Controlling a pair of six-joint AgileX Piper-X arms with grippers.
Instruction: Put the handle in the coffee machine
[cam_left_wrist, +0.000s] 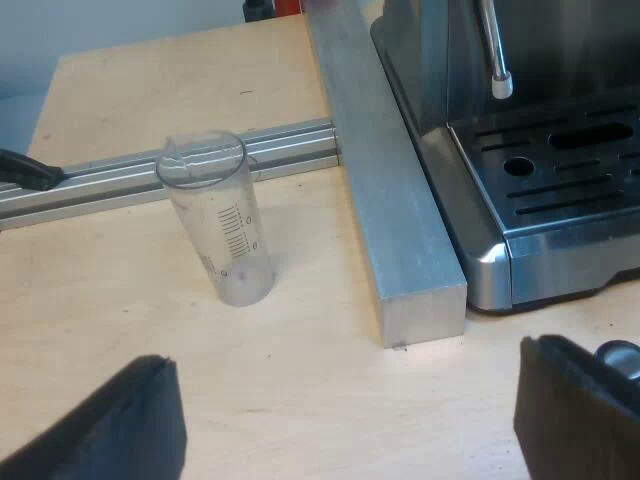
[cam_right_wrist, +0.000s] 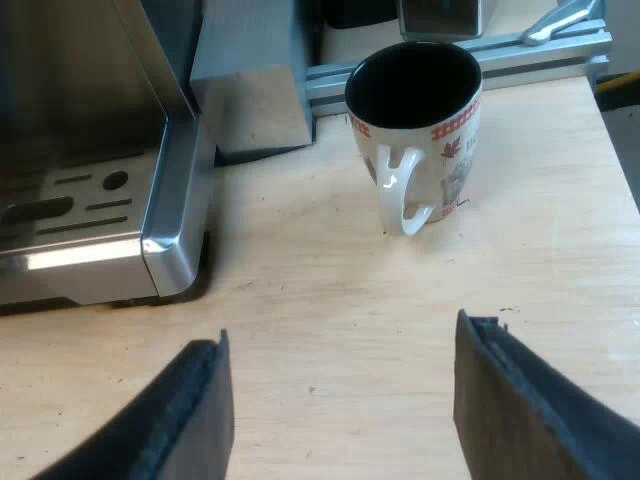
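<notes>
Hovering wide and empty over the bench (cam_left_wrist: 300, 380), the left tool (cam_left_wrist: 345, 420) faces the measuring glass (cam_left_wrist: 220, 225) and the right tool (cam_right_wrist: 345, 390) the mug (cam_right_wrist: 415, 130), seemingly ready to grasp.

Clear measuring glass (cam_left_wrist: 217, 219) with black markings, silver espresso machine (cam_left_wrist: 530, 160), white mug (cam_right_wrist: 418, 122) with red maple-leaf trim, black inside, pale wooden table (cam_right_wrist: 330, 320)

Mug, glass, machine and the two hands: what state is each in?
Mug: upright, looks empty.
Glass: upright, empty.
Machine: wand pointing down over its tray.
Left hand: open, holding nothing.
Right hand: open, holding nothing.
</notes>
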